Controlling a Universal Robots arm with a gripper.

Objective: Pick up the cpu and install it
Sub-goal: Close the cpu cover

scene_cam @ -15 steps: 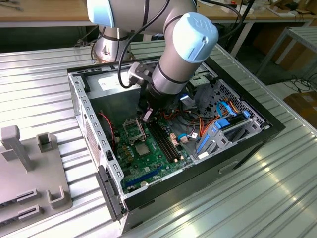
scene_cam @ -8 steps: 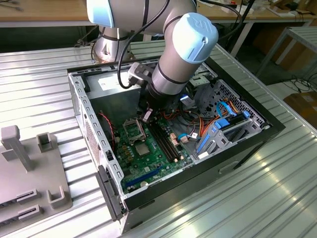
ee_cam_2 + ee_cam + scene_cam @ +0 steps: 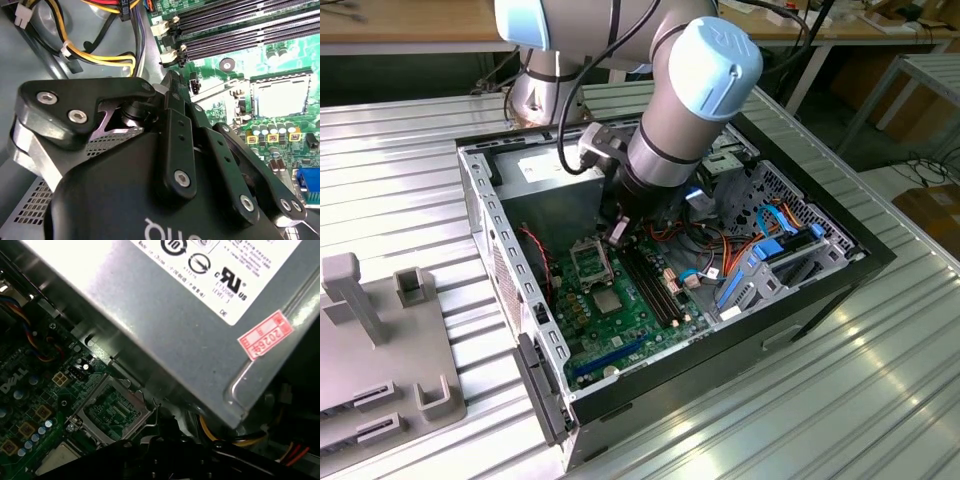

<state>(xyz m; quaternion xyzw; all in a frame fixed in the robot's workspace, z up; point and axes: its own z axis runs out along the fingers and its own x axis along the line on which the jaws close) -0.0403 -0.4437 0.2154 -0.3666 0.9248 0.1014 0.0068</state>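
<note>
In the exterior view the cpu [image 3: 607, 300], a small silvery square, lies flat on the green motherboard [image 3: 620, 335] in the black socket [image 3: 588, 262]. My gripper [image 3: 617, 233] hangs low inside the case, beside the socket and a little behind the cpu, apart from it. The second wrist view has the cpu [image 3: 279, 97] beyond the gripper's black body [image 3: 165, 165]. In the first wrist view the socket [image 3: 112, 410] stands with its metal frame lifted and its contact field covered, and a corner of the cpu [image 3: 57, 460] shows next to the frame.
The open PC case [image 3: 480, 215] lies on a ribbed metal table [image 3: 390, 180]. A power supply [image 3: 545, 180] fills the back corner, close over the socket. Memory slots [image 3: 655, 285], cable bundles [image 3: 720, 250] and blue drive brackets [image 3: 760, 262] crowd the exterior view's right. A grey fixture [image 3: 380, 350] stands at its left.
</note>
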